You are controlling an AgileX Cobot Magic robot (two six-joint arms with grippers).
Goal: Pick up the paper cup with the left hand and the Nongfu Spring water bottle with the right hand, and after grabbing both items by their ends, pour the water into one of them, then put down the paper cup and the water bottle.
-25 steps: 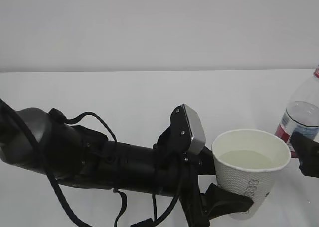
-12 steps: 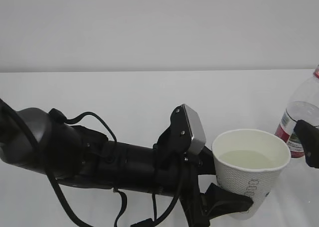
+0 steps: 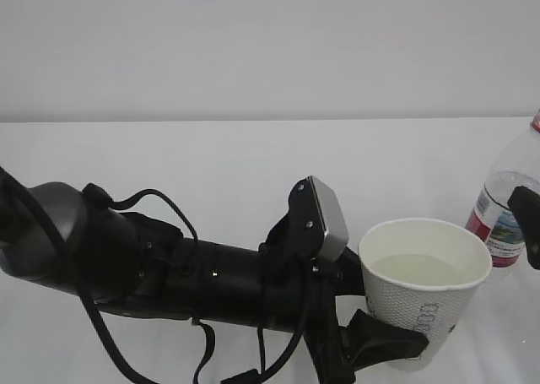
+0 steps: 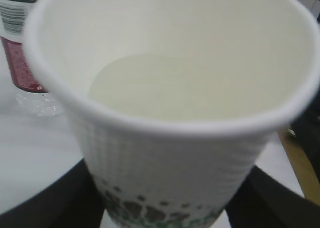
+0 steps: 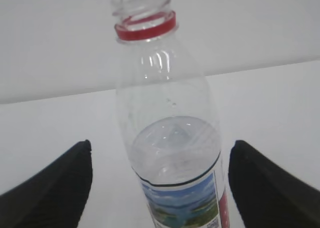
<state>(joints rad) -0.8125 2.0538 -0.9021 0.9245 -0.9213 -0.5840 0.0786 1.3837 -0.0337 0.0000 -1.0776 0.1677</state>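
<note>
Change: right hand [image 3: 526, 226] is drawing back from the Nongfu Spring water bottle [image 3: 509, 200]; a second ago its dark finger lay low across the front of the red label, and now it is sitting higher and further toward the right edge, with more of the label showing.

Meaning for task: bottle is standing upright on the white table [image 3: 211, 164] with its cap off, so the release looks finished; judging by the pale pool already in the cup, pouring is done and only the set-down of the cup is left.

Right gripper: fingers are standing wide on either side of the bottle in the right wrist view [image 5: 160, 183], with clear table showing between each dark finger and the clear plastic; nothing is being held.

Bottle: it is standing at the far right of the exterior view, just behind and to the right of the cup, partly filled to the top of the label.

Left hand: black arm is lying low and nearly level across the front of the table, reaching from the left toward the right, its grey camera block [image 3: 326, 217] tilted over the cup's rim.

Left gripper: left hand [image 3: 384, 342] is clasping the paper cup [image 3: 424, 293] around its lower end, jaws spread about as wide as the cup's base; unchanged over the last second.

Cup: it is being held upright, front right of centre; whether its base is touching the table cannot be told.

Water: water [image 4: 145, 87] is sitting as a calm pale pool well below the rim.
</note>
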